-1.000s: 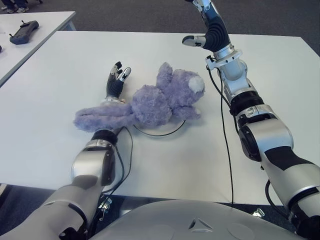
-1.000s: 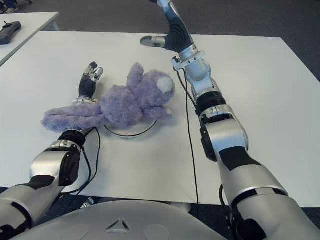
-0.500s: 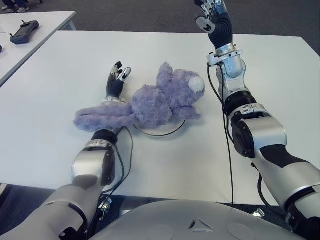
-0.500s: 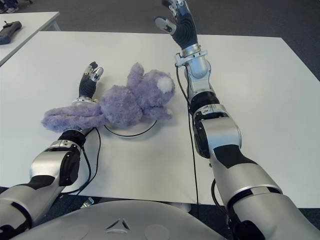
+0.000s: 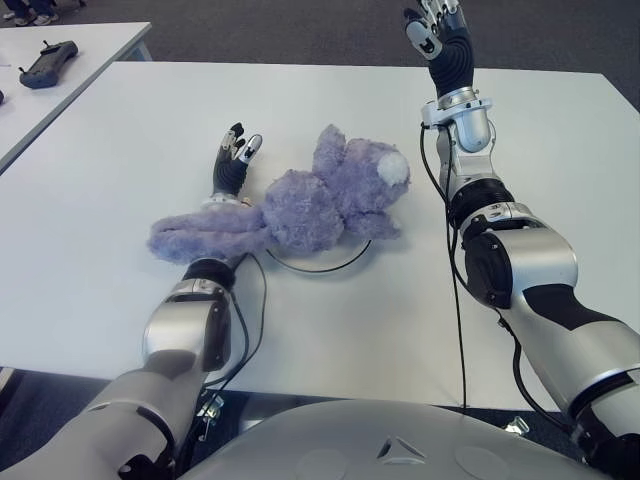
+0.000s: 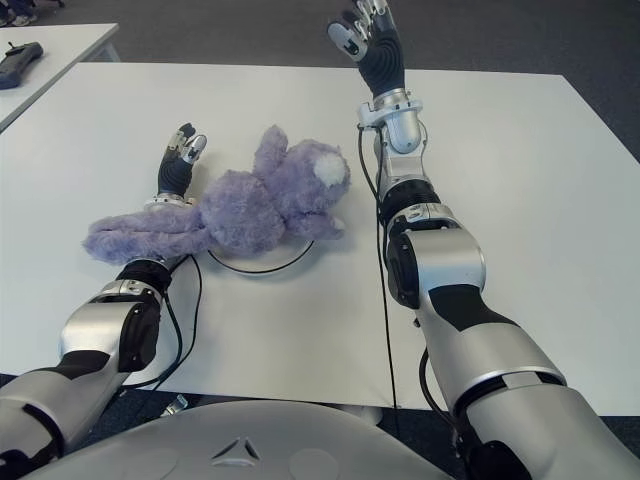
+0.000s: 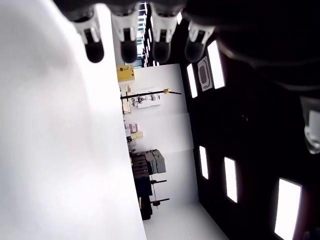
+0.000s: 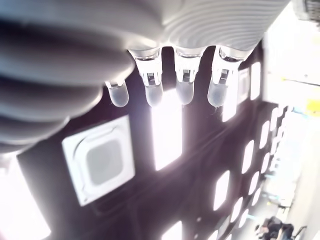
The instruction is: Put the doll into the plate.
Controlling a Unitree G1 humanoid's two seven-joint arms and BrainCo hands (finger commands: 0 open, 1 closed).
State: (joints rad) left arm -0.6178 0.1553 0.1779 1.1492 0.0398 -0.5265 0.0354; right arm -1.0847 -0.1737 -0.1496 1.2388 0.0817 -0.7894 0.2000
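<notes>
Far off on my left a second table (image 5: 70, 45) stands apart from mine across a dark gap, and a black handheld device (image 5: 47, 62) lies on it; I can read no writing on it. My own white table (image 5: 90, 260) has wide bare room on the left side, out to its slanting left edge.

My left hand (image 5: 233, 160) shows just left of the doll (image 5: 320, 195), fingers straight and loose, gripping nothing; my wrist view shows the fingertips (image 7: 94, 47) lined up against the room and its dark ceiling. My left forearm runs under the doll's long limbs, which trail toward the left.

The purple plush doll lies on its side near the middle of the table, its body covering most of the plate (image 5: 322, 266); only a thin dark arc of the plate's near rim peeks out beneath it. No label or tag is legible on the doll.

To the right, my right hand (image 5: 442, 35) is raised high above the table's far edge, well apart from the doll, fingers spread and empty. My right wrist view shows only the fingertips (image 8: 152, 90) against ceiling lights. The table's right side lies bare out to the right edge.
</notes>
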